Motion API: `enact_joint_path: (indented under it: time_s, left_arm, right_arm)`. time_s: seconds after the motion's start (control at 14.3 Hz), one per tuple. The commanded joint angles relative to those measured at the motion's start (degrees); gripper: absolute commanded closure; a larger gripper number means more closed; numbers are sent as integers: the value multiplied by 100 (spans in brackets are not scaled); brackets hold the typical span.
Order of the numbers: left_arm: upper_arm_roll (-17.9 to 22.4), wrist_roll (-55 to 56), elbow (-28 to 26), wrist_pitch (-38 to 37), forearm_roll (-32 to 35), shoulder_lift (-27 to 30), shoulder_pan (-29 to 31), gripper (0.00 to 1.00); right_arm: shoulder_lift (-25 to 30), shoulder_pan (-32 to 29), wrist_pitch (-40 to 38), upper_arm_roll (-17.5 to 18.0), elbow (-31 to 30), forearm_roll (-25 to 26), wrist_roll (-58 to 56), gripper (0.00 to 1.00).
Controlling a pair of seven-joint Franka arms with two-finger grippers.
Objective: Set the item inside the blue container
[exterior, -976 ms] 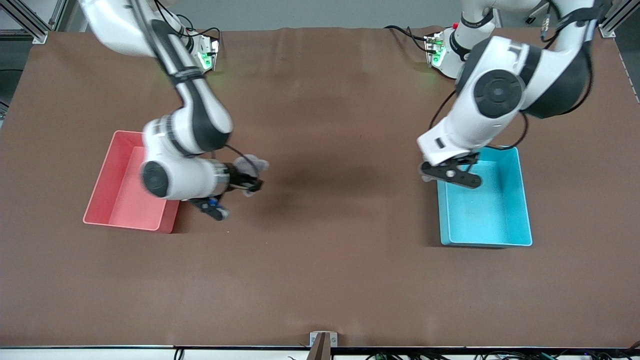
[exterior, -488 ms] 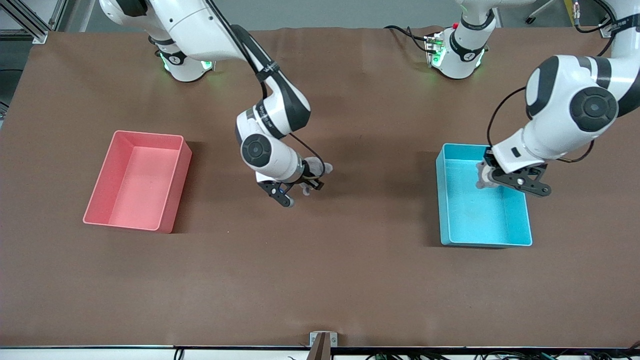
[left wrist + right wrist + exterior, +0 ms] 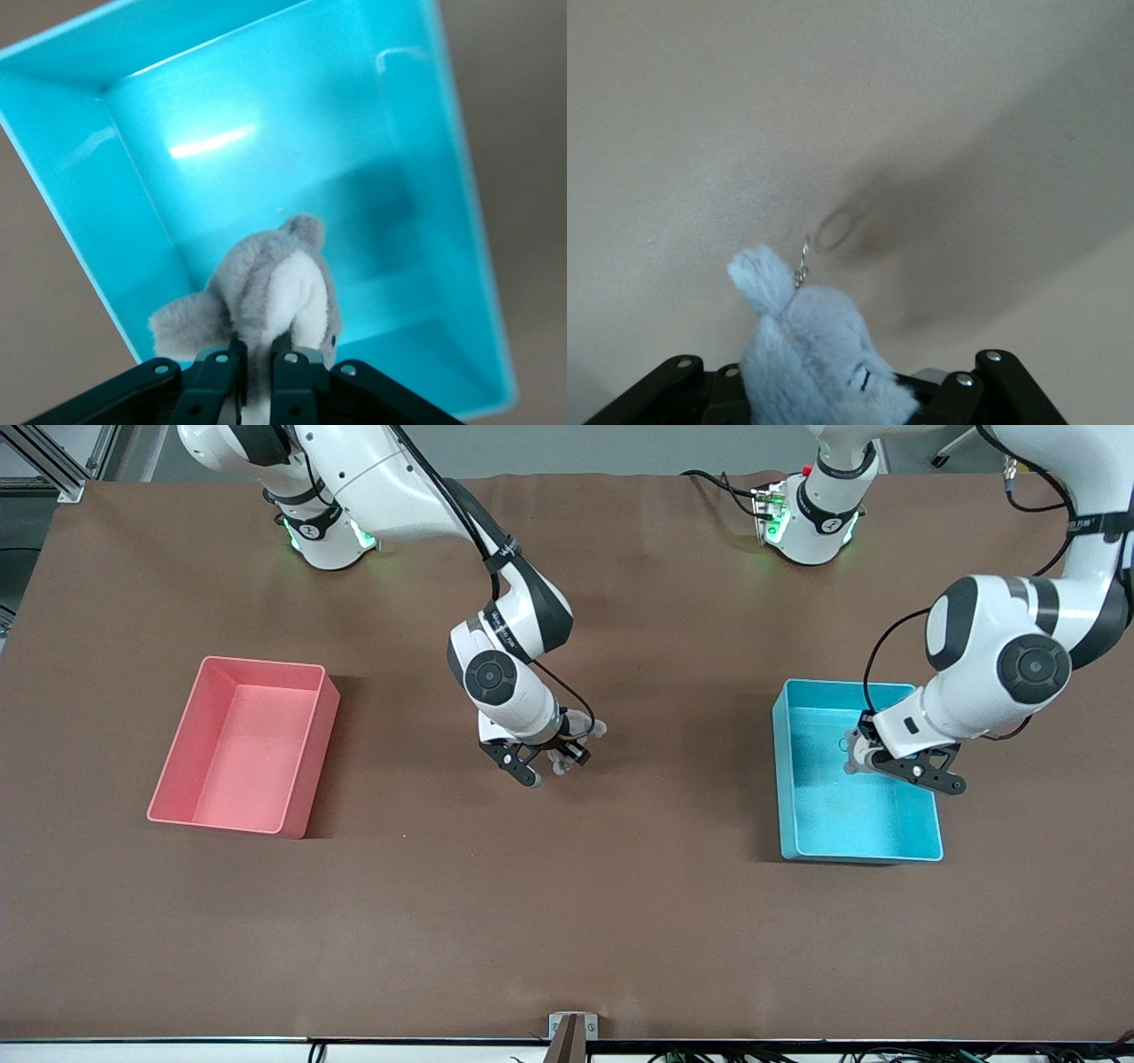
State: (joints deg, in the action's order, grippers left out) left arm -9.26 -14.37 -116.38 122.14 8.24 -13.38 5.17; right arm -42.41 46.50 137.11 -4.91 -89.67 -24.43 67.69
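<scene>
Left wrist view: grey plush pinched in left claw (over blue container).

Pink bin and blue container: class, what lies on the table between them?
Front view: bare tabletop between pink bin and blue container; only the right gripper hangs above it.

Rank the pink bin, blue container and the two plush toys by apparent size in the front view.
1. Pink bin and blue container: about alike, too close to rank.
2. Plush toy in the right gripper, plush, and grey plush in the left gripper: both small and partly hidden, unranked.
</scene>
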Motion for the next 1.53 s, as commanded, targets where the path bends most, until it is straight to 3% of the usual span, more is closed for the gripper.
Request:
enact_joint_path:
  time_s: [0.0,0.07,0.14,0.21,0.28,0.56,0.63,0.7,0.77,0.91,1.05,1.19,1.32,1.46]
  left_arm:
    - [-32,-22,36,248,249,-305,273,97]
    - [-23,-14,36,327,249,-419,300,97]
    - [-23,-13,36,380,249,-516,309,97]
    - [-32,4,36,389,249,-586,344,97]
    - [-32,65,36,398,249,-639,344,97]
    - [-41,92,80,407,240,-903,353,96]
    - [-41,109,97,398,231,-921,344,92]
    - [-41,188,124,355,231,-904,318,81]
    - [-58,319,150,337,240,-869,309,63]
    - [-76,338,176,92,223,-703,318,1]
    - [-250,399,456,-425,161,-491,300,0]
    - [-540,810,1000,-1320,161,-377,309,0]
    - [-1005,1355,1694,-2287,152,-341,300,0]
    - [-1515,2153,2143,-2755,152,-341,300,0]
  right_arm:
    - [-127,70,79,-80,90,157,174,89]
    - [-136,62,79,-80,81,288,174,88]
    - [-136,18,61,-80,81,411,174,70]
    - [-136,9,44,-80,81,447,174,20]
    - [-136,17,35,-89,73,500,148,0]
    - [-101,-61,8,-98,108,746,113,0]
    - [-74,-96,0,-98,108,773,95,0]
    - [-57,-132,-44,-98,125,808,95,0]
    - [4,-158,-131,-98,143,825,86,0]
    - [58,-289,-482,-107,300,834,60,0]
    - [258,-579,-1305,-89,633,1131,-193,0]
    - [574,-956,-2028,-89,740,1221,-1156,0]
    - [918,-1413,-2634,-89,732,1212,-2159,0]
    - [1225,-1887,-3258,-89,732,1230,-3187,0]
